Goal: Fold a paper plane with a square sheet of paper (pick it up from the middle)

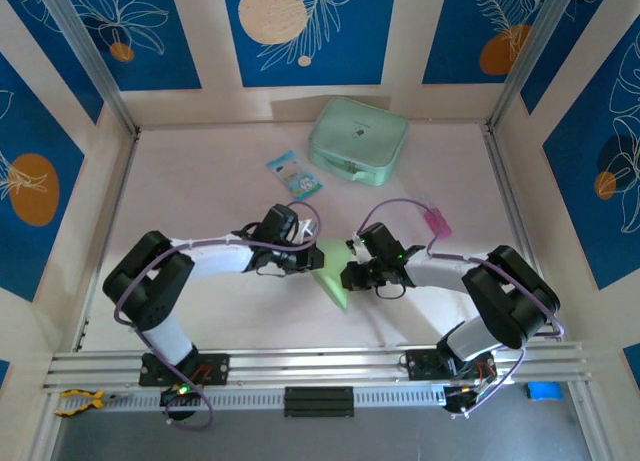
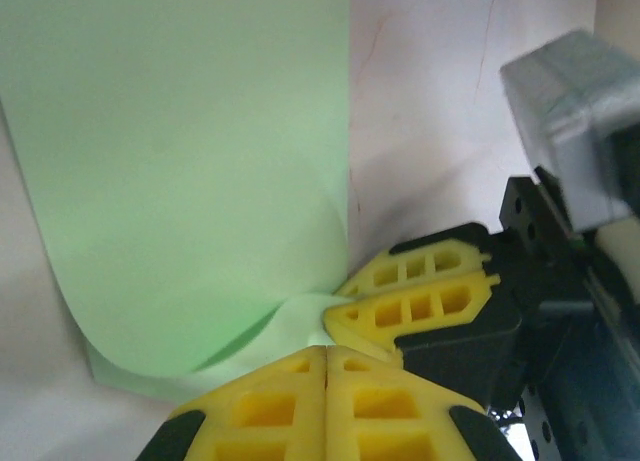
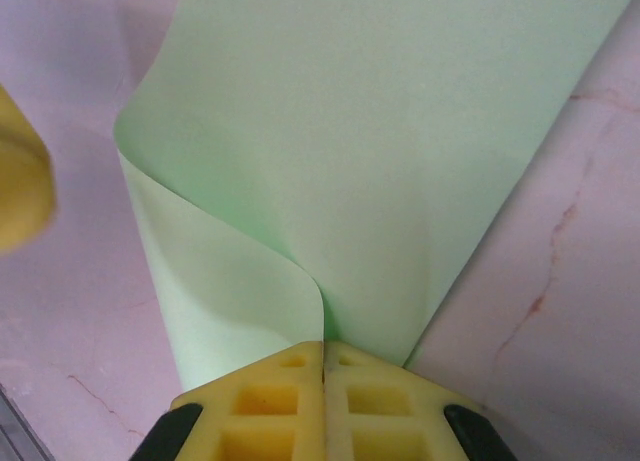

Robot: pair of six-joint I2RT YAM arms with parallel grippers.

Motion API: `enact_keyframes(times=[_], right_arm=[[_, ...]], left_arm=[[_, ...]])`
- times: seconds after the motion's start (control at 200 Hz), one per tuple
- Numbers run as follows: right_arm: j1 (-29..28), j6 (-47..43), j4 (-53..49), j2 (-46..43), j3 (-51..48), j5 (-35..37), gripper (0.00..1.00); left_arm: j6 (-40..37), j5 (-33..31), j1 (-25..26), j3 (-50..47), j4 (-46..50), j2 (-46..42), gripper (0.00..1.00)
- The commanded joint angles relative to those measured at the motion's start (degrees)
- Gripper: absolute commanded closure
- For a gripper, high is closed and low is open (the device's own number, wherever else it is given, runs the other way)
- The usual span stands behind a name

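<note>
**Bench** [image 1: 200,181]: pale pink, stone-look, with thin reddish veins. An aluminium rail [image 1: 300,359] runs along the near edge.
**Walls** [image 1: 210,41]: cream, set with blue panels carrying white leaf outlines and orange and cream discs.
**Left pincer** [image 1: 308,243]: fingers pressed together, tips against the sheet's gathered fold. Whether paper lies between them cannot be told.
**Right pincer** [image 3: 323,349]: pinching the square sheet of paper [image 3: 380,131], which curls away from its tips and lies between the two pincers.
**Beyond the left pincer:** blue-and-white packet [image 1: 294,174].
**Farther beyond both pincers:** mint-green case [image 1: 358,141].
**Just beyond the right pincer:** pink clip [image 1: 437,221].
</note>
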State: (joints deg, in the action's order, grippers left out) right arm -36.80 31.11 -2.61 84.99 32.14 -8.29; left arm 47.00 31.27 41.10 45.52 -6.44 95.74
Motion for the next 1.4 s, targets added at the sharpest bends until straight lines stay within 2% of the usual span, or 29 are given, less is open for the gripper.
enact_keyframes(times=[0.0,0.2,1.17,1.3,1.395], right_arm=[[-0.3,0.7,-1.1,1.1,0.1,0.6,0.99],[-0.4,0.9,-1.0,1.0,0.0,0.6,0.99],[-0.6,1.4,-1.0,0.2,-0.3,0.7,0.98],[-0.6,2.1,-1.6,-1.7,0.4,0.3,0.9],[-0.4,3.0,-2.8,-4.9,0.9,0.5,0.77]], left_arm=[[5.2,3.0,1.3,-1.5,-9.4,0.0,0.98],[5.9,3.0,3.0,-2.7,-10.2,1.5,0.98],[2.5,-0.6,3.2,-5.6,-8.6,8.5,0.98],[2.0,-0.8,3.3,-5.6,-8.1,8.5,0.98],[2.0,-0.8,3.2,-5.5,-8.1,8.6,0.98]])
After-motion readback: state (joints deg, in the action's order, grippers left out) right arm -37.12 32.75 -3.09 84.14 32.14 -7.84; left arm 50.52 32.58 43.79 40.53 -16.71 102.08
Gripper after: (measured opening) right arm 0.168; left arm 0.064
